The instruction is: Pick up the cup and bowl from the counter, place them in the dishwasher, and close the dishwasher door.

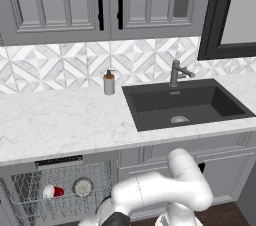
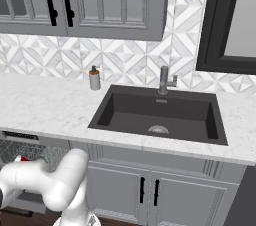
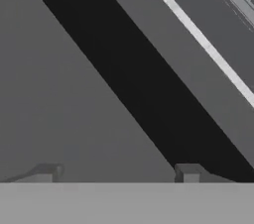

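The dishwasher [image 1: 59,161] stands open under the counter [image 1: 60,120], its wire rack [image 1: 25,195] pulled into sight. In the rack the red cup [image 1: 52,191] lies on its side, and the bowl [image 1: 82,187] stands on edge just right of it. A sliver of the cup [image 2: 21,159] peeks out behind my arm in the right base view. My arm bends down low in front of the dishwasher. In the hand view my gripper [image 3: 118,173] is open, its fingertips [image 3: 48,172] wide apart with nothing between them, close to a flat dark grey panel [image 3: 69,99] crossed by a black band [image 3: 139,84], apparently the dishwasher door and its handle.
A black sink [image 1: 185,102] with a faucet [image 1: 176,73] is set into the counter at right. A grey soap dispenser [image 1: 109,82] stands by the backsplash. Grey cabinet doors [image 1: 220,175] sit under the sink, and wall cabinets [image 1: 100,0] hang above.
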Available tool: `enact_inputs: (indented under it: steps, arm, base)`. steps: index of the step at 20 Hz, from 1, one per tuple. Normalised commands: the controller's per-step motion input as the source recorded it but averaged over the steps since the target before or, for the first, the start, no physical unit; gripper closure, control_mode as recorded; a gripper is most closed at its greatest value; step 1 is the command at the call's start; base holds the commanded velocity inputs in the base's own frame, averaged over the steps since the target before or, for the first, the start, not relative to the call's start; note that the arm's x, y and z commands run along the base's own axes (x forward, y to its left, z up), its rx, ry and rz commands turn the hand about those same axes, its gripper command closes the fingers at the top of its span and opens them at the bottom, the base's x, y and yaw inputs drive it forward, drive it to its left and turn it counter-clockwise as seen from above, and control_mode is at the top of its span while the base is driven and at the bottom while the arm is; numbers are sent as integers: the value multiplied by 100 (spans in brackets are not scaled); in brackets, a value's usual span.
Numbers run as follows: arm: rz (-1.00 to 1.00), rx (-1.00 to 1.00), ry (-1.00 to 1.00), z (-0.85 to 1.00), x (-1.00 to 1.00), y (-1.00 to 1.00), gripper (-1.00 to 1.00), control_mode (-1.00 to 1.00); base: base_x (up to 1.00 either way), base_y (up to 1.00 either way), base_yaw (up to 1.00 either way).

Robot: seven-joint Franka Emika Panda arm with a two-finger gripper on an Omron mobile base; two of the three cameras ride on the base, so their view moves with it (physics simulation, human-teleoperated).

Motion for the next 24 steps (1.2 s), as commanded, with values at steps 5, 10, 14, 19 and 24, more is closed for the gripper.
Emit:
enact_inputs:
  steps: [5,10,14,19,24]
  arm:
    - [-6,-3,-14,5,61,-26,-100,-100]
    - [-8,0,-17,8,89,-48,-100,-100]
    - [-7,0,-10,1,100,-42,-100,-100]
    - [-4,0,-7,5,100,-37,-100,-100]
    - [0,-1,0,7,100,-28,-100,-100]
  base:
    - [0,0,0]
    - [0,0,0]
    - [0,0,0]
    - [0,0,0]
    - [0,0,0]
